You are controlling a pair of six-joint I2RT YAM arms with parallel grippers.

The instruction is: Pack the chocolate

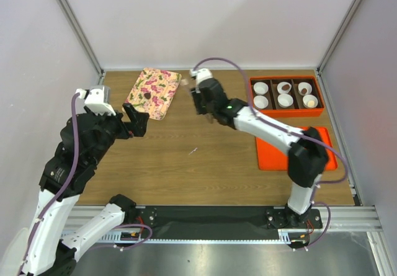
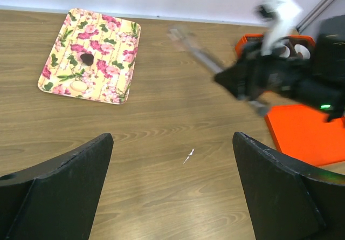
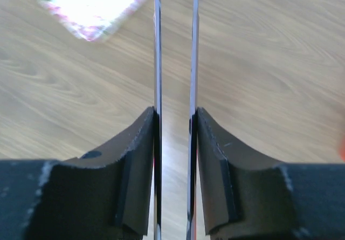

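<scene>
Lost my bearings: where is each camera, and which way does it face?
Top external: above, behind the bases, looking down on brown wooden table; left arm, right arm show.
Left wrist: faces the floral rectangular tray; open left gripper shows.
Right wrist: faces the table; right gripper clamps thin metal tweezers.
All three share the tray.

Table (image 1: 205,164) — floral tray (image 1: 160,82), orange box (image 1: 286,112)
</scene>
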